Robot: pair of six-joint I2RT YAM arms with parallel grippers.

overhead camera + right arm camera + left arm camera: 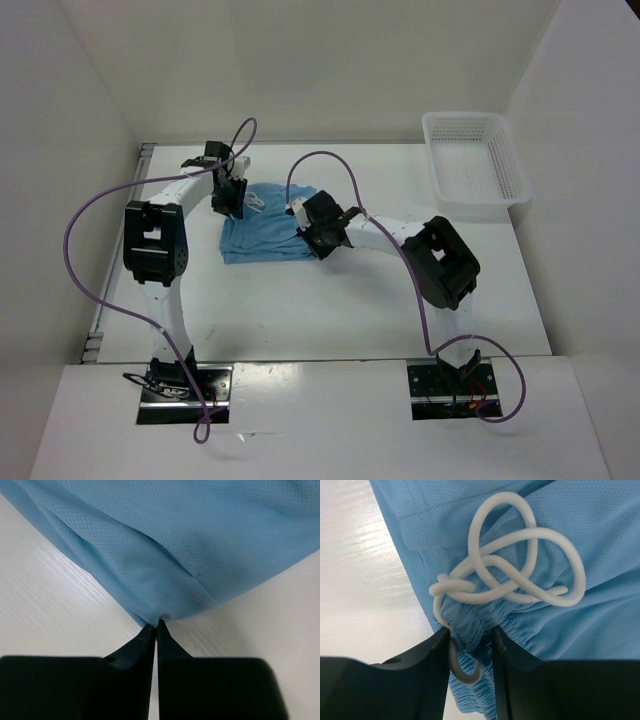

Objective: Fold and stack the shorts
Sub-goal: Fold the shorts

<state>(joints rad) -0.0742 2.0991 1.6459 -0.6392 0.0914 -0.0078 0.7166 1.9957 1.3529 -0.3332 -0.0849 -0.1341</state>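
The white table (330, 310) carries the light blue shorts (262, 238), rumpled and lying left of centre toward the far edge; a white mesh basket (475, 165) sits well apart at the far right; the left gripper (470, 635) clamps the bunched waistband; the right gripper (158, 627) pinches the shorts' right edge, jaws almost together; the white cord (520, 575) lies looped on the waistband

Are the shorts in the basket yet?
No, the shorts lie on the table, apart from the basket at the far right.
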